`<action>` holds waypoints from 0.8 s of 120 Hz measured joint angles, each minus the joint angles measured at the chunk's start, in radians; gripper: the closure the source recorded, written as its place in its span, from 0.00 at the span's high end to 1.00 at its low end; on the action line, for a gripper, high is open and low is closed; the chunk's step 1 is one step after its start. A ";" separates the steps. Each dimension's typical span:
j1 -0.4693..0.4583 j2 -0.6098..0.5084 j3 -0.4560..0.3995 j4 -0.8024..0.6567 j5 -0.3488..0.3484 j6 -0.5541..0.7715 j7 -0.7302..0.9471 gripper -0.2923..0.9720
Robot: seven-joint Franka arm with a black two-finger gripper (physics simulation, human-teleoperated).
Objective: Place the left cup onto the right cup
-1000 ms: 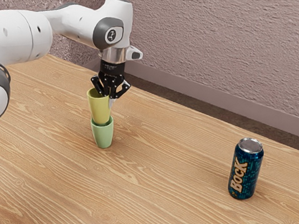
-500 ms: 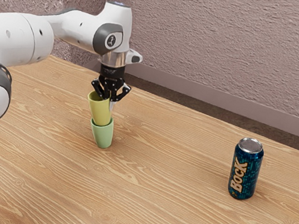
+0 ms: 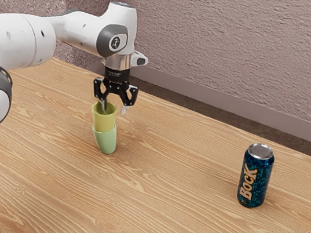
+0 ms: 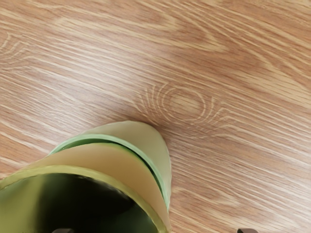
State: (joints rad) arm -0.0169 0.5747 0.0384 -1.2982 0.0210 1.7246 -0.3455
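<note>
Your pincer (image 3: 113,108) stands open over the yellow cup (image 3: 102,119); it sits nested in the green cup (image 3: 105,141) beneath. Well apart from the pincer, the can (image 3: 255,176) reads "BOCK".

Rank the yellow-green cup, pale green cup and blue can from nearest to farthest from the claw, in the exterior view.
1. Yellow-green cup, right under the open claw, nested in the other cup.
2. Pale green cup, just below, holding it.
3. Blue can, far toward the exterior view's right.
</note>
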 joint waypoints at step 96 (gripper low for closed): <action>-0.004 -0.467 -0.040 -0.014 0.057 -0.197 0.277 0.76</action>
State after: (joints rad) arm -0.0207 0.1076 -0.0017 -1.3118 0.0781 1.5273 -0.0689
